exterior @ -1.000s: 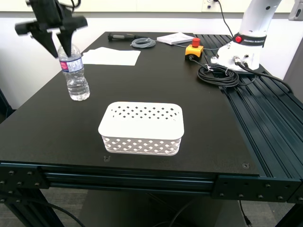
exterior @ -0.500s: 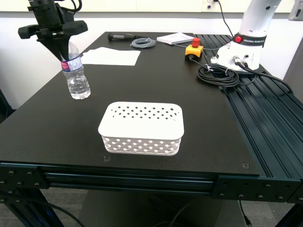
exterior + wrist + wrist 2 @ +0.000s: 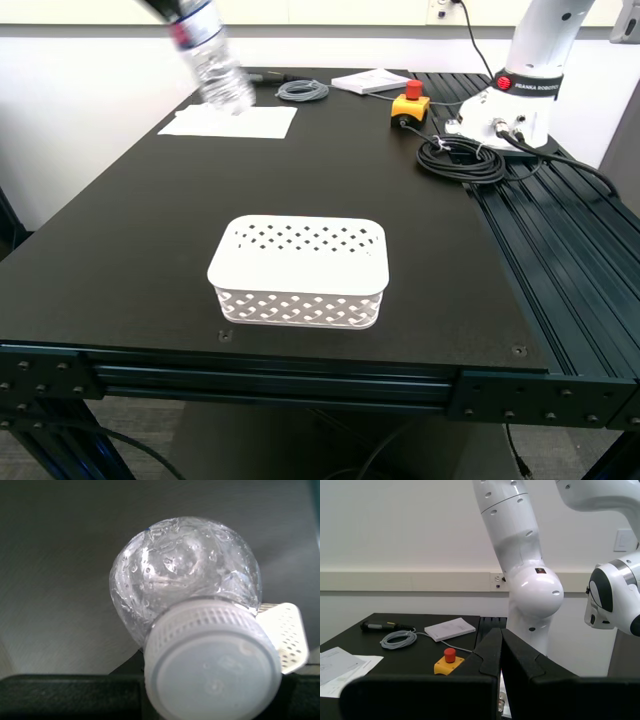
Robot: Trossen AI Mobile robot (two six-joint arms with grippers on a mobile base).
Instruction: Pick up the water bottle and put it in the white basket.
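1. While the water bottle [image 3: 213, 62] is seen lifted clear of the table [image 3: 130, 240] at the far left of the exterior view, it is tilted, with its top cut off by the picture's upper edge and its base hanging above the white paper sheets [image 3: 236, 121].
2. Along the first wrist view, the bottle's white cap [image 3: 212, 672] is seen close up, with the clear body [image 3: 182, 570] beyond it; the first end effector [image 3: 210, 700] is taken to be pinching the bottle at the neck, though its fingers are mostly hidden behind the cap.
3. Near the middle of the table, the white basket [image 3: 300, 271] is found standing, well apart from the bottle; a corner of it shows past the cap in the first wrist view [image 3: 287, 635].
4. The second end effector [image 3: 501, 660] is shown with its fingers pressed together and nothing between them.
5. At the far side, a grey cable coil [image 3: 302, 91], a booklet [image 3: 370, 81] and a yellow box with a red button [image 3: 410, 104] are seen.
6. To the right, a black cable coil [image 3: 460, 160] lies beside a white robot base [image 3: 515, 100].
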